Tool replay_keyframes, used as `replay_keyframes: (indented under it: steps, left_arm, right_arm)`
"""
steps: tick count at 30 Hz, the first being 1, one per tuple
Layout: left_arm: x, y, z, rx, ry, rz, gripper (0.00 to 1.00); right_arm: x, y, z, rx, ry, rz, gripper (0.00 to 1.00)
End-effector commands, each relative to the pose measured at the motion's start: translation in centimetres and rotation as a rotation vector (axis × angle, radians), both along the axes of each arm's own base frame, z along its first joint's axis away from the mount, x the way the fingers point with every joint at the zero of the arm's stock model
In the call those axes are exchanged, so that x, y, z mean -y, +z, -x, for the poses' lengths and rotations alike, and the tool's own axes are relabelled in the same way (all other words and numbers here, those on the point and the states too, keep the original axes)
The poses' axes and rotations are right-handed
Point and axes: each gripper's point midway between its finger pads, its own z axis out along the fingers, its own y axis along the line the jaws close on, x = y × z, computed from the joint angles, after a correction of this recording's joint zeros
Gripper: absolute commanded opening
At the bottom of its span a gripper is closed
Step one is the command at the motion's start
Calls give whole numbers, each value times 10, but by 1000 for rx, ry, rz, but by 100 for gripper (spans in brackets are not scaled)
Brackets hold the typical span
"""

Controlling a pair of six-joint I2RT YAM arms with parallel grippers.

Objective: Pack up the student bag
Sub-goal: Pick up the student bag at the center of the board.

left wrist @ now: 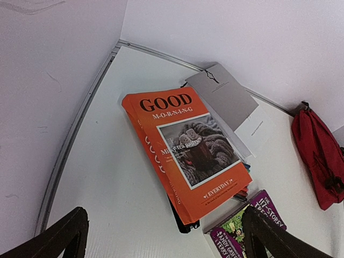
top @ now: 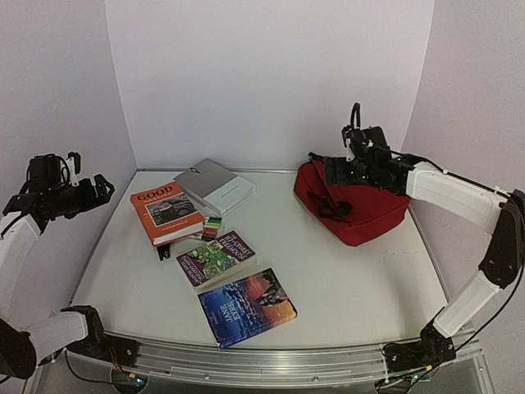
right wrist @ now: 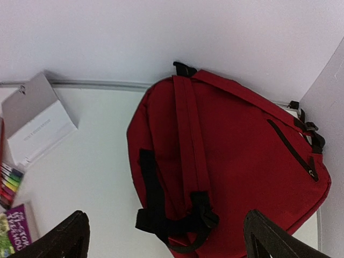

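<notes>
Left arm: base at the near left corner, forearm lifted along the left wall; left gripper (left wrist: 166,239) hangs high off the table's (top: 361,287) left edge, tipped down toward the book stack; its fingers (left wrist: 64,234) are spread wide with nothing between them.

Right arm: rises from the near right corner, elbow bent out by the right wall, white forearm reaching back and left; right gripper (right wrist: 169,242) sits above the student bag (top: 357,209), looking down at it; its fingers (right wrist: 269,236) are parted wide and empty; I see no contact with the fabric, though the top view does not settle the gap.

The bag lies flat at the far right of the table, close to the back wall and right wall; black straps face up, a looped black strap (right wrist: 177,220) toward its near end; I cannot tell from here whether the main zipper is open.

Left half of the table: orange "Good Morning" book (top: 166,209) on top of a stack; grey-and-white box (top: 215,186) just behind it, touching; marker set (top: 212,227) beside the orange book; purple treehouse book (top: 215,258) nearer me; Jane Eyre book (top: 246,306) nearest, just in front of the purple one; all well apart from the bag.
</notes>
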Motion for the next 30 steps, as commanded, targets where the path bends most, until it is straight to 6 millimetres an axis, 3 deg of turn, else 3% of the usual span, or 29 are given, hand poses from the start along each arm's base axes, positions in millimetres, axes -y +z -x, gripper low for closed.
replay_keyframes:
  steps: [1,5,7,10,21,30]
  left_arm:
    - [2,9,-2,44,-21,-5,100]
    - [9,8,-1,41,-58,12,100]
    - [10,7,-2,37,-66,17,100]
    - [12,6,-2,34,-77,23,100]
    - [11,1,-4,16,-72,20,100]
    - [10,-1,-5,11,-68,16,100]
  right_arm:
    - [-4,-35,0,-83,-4,277,98]
    - [-42,-90,7,-179,143,476,98]
    - [-42,-118,5,-223,130,598,98]
    - [-37,-137,-4,-240,76,727,98]
    - [-16,-160,-29,-210,-81,960,98]
    - [11,-181,-46,-291,-105,865,97]
